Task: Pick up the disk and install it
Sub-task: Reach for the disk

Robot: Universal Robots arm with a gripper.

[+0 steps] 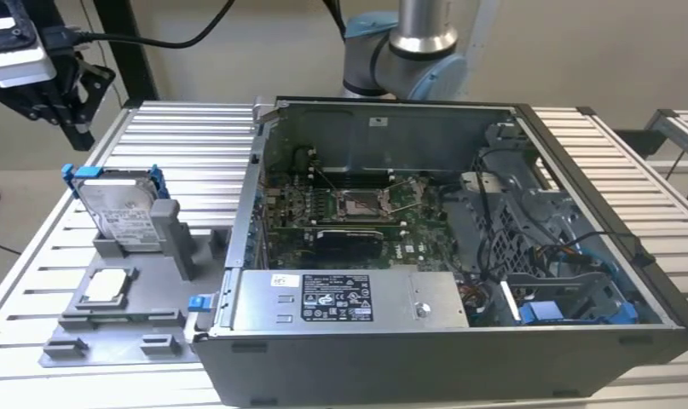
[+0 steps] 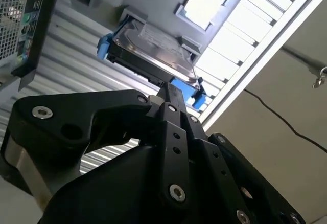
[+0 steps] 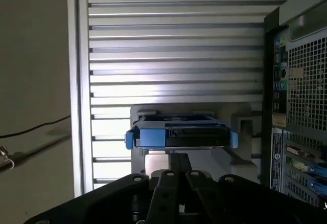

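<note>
The disk [image 1: 121,207] stands on edge in a grey holder at the exterior view's left. It is a silver drive with a white label in a blue carrier frame. My gripper [image 1: 75,128] hangs above and behind it, apart from it. In both wrist views the black fingers meet in a point, shut with nothing between them. In the first wrist view the gripper [image 3: 179,158] points at the disk's blue edge [image 3: 180,134]. In the second wrist view the gripper [image 2: 171,92] sits close to the disk [image 2: 153,50].
An open computer case [image 1: 616,230] fills the middle of the slatted metal table [image 1: 196,128], with a motherboard, a silver box [image 1: 344,298] and a blue-trimmed bay [image 1: 571,308] inside. A small square chip [image 1: 105,285] lies in the grey fixture [image 1: 150,307] in front of the disk.
</note>
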